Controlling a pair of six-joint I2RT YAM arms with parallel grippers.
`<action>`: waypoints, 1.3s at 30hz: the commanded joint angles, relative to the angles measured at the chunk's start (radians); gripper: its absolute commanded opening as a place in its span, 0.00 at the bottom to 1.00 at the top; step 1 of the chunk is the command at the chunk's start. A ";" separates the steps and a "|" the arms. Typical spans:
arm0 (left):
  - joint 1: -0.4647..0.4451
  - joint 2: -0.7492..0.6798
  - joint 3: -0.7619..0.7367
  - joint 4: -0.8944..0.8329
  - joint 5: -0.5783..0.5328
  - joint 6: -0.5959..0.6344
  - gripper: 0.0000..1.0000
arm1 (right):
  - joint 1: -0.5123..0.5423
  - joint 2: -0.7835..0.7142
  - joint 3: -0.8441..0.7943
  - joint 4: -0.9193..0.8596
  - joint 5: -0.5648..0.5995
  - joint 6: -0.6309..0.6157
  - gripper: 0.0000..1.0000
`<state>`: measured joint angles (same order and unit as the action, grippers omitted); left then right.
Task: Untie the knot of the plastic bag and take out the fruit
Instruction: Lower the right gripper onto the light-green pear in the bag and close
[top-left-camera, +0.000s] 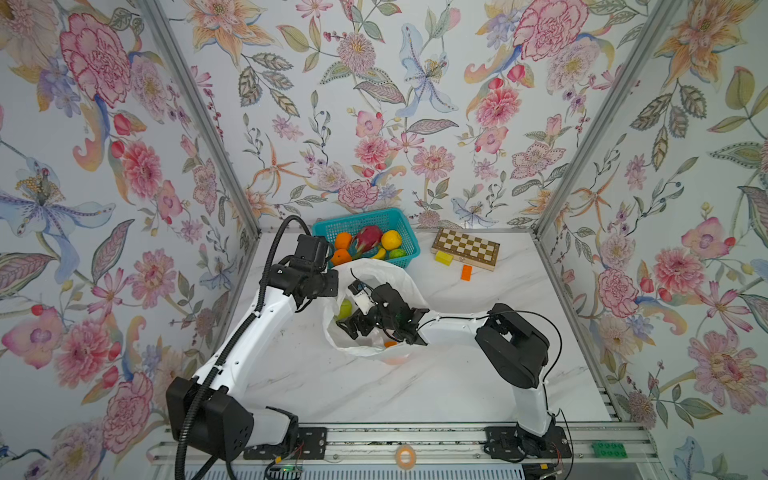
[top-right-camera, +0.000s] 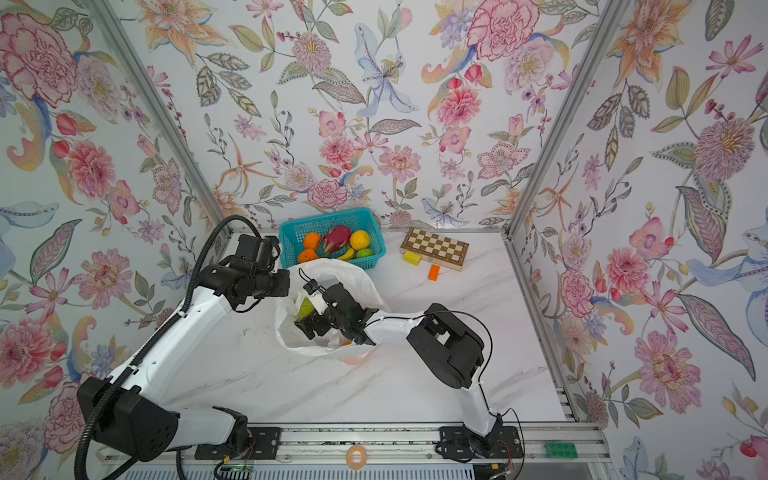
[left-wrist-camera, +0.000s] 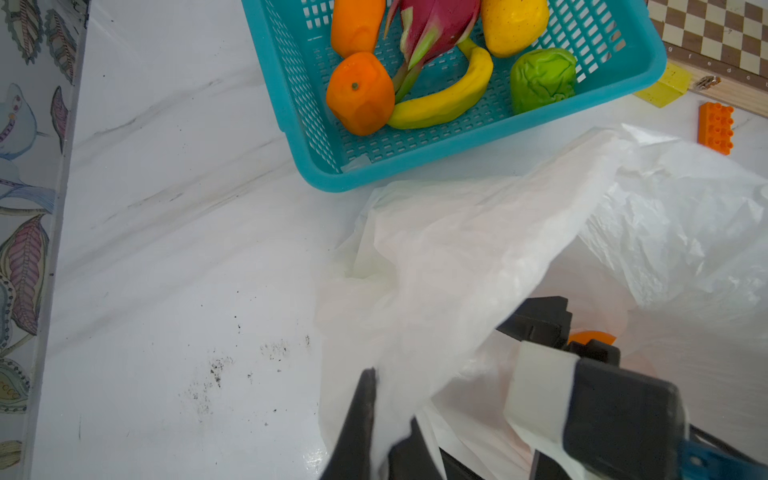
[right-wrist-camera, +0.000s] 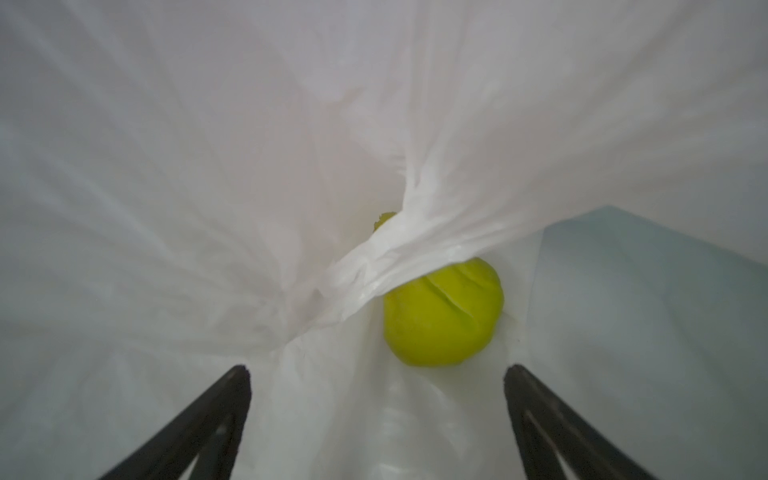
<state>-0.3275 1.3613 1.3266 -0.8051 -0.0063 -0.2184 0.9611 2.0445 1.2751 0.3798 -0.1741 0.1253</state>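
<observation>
Just in front of the teal basket, the plastic bag lies with its mouth open on the surface. Left fingers are pressed together, pinching the bag's rim near the basket. Right fingers stand spread inside the bag, with a green fruit just ahead of them.

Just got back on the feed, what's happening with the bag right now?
The left gripper is shut on the rim of the plastic bag, holding its mouth open. The right gripper, jaws open, is inside the bag, pointed at a green fruit it has not yet gripped. An orange also lies in the bag. The teal basket behind holds two oranges, a dragon fruit, a yellow fruit, a second green fruit and a banana.
</observation>
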 joint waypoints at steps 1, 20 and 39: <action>0.001 0.005 0.041 0.030 0.007 -0.017 0.09 | 0.004 0.052 0.069 0.004 0.024 -0.057 0.97; 0.003 0.012 0.022 0.026 0.024 -0.011 0.10 | -0.002 0.265 0.311 -0.142 0.089 -0.057 0.76; 0.019 0.044 0.013 0.026 0.002 -0.027 0.13 | -0.028 0.049 0.069 -0.003 0.105 -0.037 0.43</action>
<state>-0.3187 1.3880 1.3422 -0.7803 -0.0067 -0.2337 0.9394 2.1532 1.3792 0.3275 -0.0845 0.0746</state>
